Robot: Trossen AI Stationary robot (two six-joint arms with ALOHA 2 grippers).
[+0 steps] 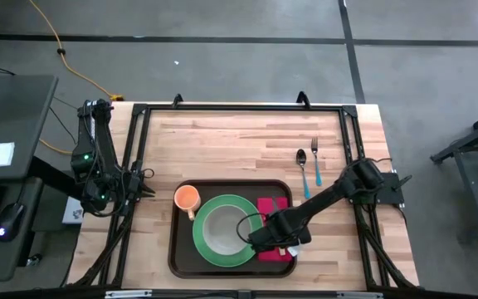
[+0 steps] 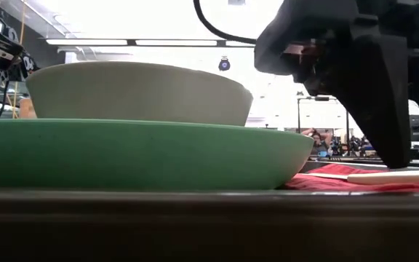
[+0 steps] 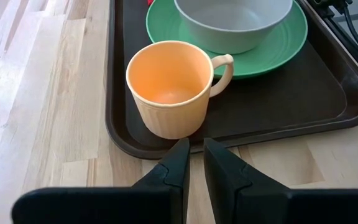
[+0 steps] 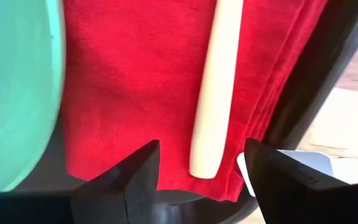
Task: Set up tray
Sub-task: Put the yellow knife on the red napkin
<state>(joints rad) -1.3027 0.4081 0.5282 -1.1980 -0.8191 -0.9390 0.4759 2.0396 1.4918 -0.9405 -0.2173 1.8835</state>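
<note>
The dark brown tray (image 1: 181,249) lies on the wooden table near its front edge. On it stand an orange cup (image 3: 169,87), a green plate (image 1: 202,245) with a pale bowl (image 2: 137,91) in it, and a red napkin (image 4: 135,81) right of the plate. A cream utensil handle (image 4: 215,93) lies on the napkin. My right gripper (image 4: 201,146) points down over the napkin, open, one finger on either side of the handle's end without touching it. My left gripper (image 3: 196,155) waits at the table's left side facing the cup, with only a narrow gap between its fingers and nothing in it.
A spoon (image 1: 302,170) and a fork (image 1: 314,158), both with blue handles, lie on the bare wood beyond the tray's far right corner. A black frame (image 1: 239,106) runs around the table. Open tabletop lies along the far half.
</note>
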